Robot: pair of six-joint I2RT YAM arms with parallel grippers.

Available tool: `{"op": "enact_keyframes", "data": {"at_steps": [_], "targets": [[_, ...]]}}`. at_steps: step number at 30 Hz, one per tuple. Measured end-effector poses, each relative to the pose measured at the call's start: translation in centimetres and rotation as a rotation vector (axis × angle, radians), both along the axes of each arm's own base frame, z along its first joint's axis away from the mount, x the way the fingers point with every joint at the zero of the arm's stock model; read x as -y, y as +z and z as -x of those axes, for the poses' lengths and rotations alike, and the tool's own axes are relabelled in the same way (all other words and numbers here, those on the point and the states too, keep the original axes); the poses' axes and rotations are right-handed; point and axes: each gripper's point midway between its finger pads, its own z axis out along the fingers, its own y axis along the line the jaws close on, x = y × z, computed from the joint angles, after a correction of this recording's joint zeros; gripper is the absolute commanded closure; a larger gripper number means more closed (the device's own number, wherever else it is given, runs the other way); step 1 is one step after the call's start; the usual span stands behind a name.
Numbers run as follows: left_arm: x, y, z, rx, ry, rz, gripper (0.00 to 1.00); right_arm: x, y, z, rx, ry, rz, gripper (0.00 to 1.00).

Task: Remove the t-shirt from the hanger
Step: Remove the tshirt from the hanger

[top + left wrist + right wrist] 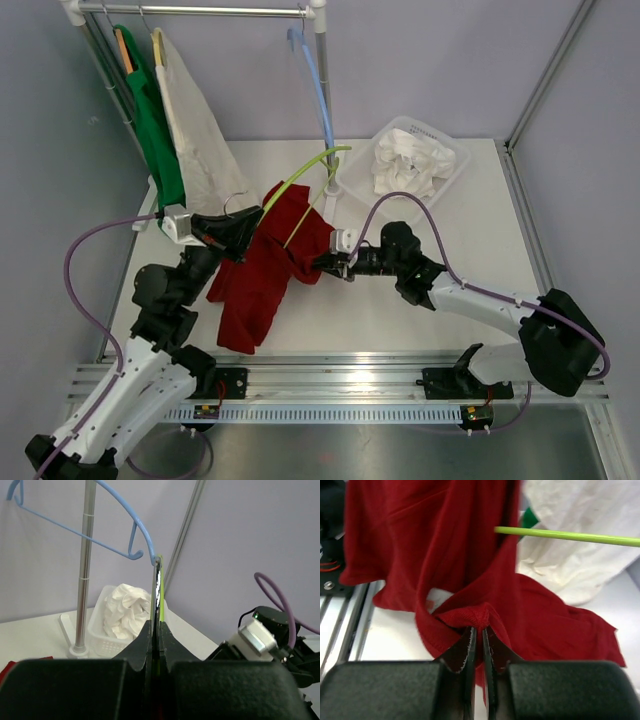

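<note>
**Two grips on the red t-shirt**

The left end effector was clenched on the green hanger at the shirt's 10 o'clock. The shirt hung off that hanger mid-desk, trailing toward 7 o'clock. At its 3 o'clock, the right end effector apparently pinched a fold of fabric.

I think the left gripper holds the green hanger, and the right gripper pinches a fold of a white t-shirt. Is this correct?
Not fully. The left gripper does hold the green hanger, but the right gripper pinches a fold of the red t-shirt, not a white one. The right wrist view shows this.
</note>
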Motion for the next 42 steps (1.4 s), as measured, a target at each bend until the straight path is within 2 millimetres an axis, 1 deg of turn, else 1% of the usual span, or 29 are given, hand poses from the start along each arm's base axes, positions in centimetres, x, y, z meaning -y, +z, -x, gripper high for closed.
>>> {"op": "enact_keyframes", "data": {"at_steps": [1, 2, 3, 4, 5, 6, 8, 9, 10, 11, 12, 16, 20, 21, 22, 23, 24, 25, 26, 27, 28, 30, 34, 38, 42], "targets": [[0.0, 0.2, -0.1, 0.005, 0.0, 0.01, 1.0, -0.6, -0.4, 0.4, 0.002, 0.019, 0.018, 0.86], [0.1, 0.4, -0.2, 0.007, 0.0, 0.018, 1.0, -1.2, -0.6, 0.9, 0.004, 0.041, 0.03, 0.82], [0.1, 0.4, -0.4, 0.007, -0.001, 0.022, 1.0, -1.8, -0.8, 1.4, 0.005, 0.061, 0.04, 0.62], [0.2, 0.4, -0.6, 0.004, -0.001, 0.025, 1.0, -2.3, -0.9, 1.8, 0.002, 0.078, 0.047, 0.53], [0.4, 0.3, -0.8, 0.0, -0.003, 0.027, 1.0, -2.7, -1.0, 2.0, 0.006, 0.09, 0.052, 0.45], [0.5, 0.2, -1.0, -0.004, -0.004, 0.027, 1.0, -2.9, -1.2, 2.0, 0.008, 0.096, 0.054, 0.32], [0.8, -0.2, -1.4, -0.021, -0.006, 0.026, 1.0, -3.2, -1.5, 1.7, 0.006, 0.096, 0.056, 0.22], [0.9, -0.4, -1.6, -0.028, -0.007, 0.024, 1.0, -3.4, -1.7, 1.6, 0.003, 0.095, 0.057, 0.18], [0.9, -0.5, -1.7, -0.034, -0.007, 0.024, 1.0, -3.5, -1.9, 1.6, 0.004, 0.096, 0.059, 0.08], [0.9, -0.5, -1.7, -0.036, -0.008, 0.026, 1.0, -3.6, -2.2, 1.5, -0.003, 0.097, 0.061, 0.02], [0.9, -0.4, -1.7, -0.035, -0.009, 0.028, 1.0, -3.7, -2.5, 1.4, -0.003, 0.097, 0.063, 0.01], [0.9, 0.0, -1.4, -0.024, -0.013, 0.039, 1.0, -4.3, -3.2, 0.9, -0.012, 0.096, 0.053, 0.01], [0.7, 0.4, -1.0, -0.011, -0.018, 0.051, 1.0, -5.0, -2.5, 0.2, 0.011, 0.076, -0.008, 0.01], [0.7, 0.7, -0.8, -0.005, -0.022, 0.056, 1.0, -5.1, -2.3, 0.2, 0.015, 0.077, -0.025, 0.03], [0.6, 1.0, -0.6, 0.003, -0.024, 0.063, 1.0, -5.2, -2.1, 0.2, 0.017, 0.083, -0.038, 0.13], [0.6, 1.3, -0.4, 0.014, -0.028, 0.072, 1.0, -5.3, -2.0, 0.3, 0.019, 0.087, -0.048, 0.39], [0.5, 1.6, -0.2, 0.024, -0.032, 0.079, 1.0, -5.4, -1.8, 0.4, 0.02, 0.097, -0.057, 0.57], [0.5, 1.9, -0.1, 0.038, -0.036, 0.087, 1.0, -5.4, -1.8, 0.5, 0.018, 0.104, -0.058, 0.71], [0.5, 2.2, 0.1, 0.048, -0.041, 0.093, 1.0, -5.5, -1.7, 0.6, 0.013, 0.111, -0.061, 0.82], [0.5, 2.5, 0.3, 0.06, -0.048, 0.101, 1.0, -5.5, -1.6, 0.7, 0.009, 0.117, -0.064, 0.97], [0.5, 2.8, 0.5, 0.077, -0.056, 0.112, 1.0, -5.6, -1.6, 0.9, 0.008, 0.123, -0.066, 1.0], [0.6, 3.0, 0.7, 0.11, -0.068, 0.141, 1.0, -5.7, -1.5, 1.3, 0.004, 0.137, -0.07, 1.0], [0.7, 2.8, 0.6, 0.164, -0.088, 0.213, 1.0, -6.5, -1.7, 2.6, 0.018, 0.181, -0.033, 1.0], [1.3, 2.6, -0.5, 0.18, -0.099, 0.244, 1.0, -7.3, -1.8, 3.7, 0.034, 0.223, 0.034, 1.0], [1.7, 3.0, -1.4, 0.194, -0.096, 0.256, 1.0, -7.0, -2.2, 3.7, 0.043, 0.234, 0.108, 1.0]]}}
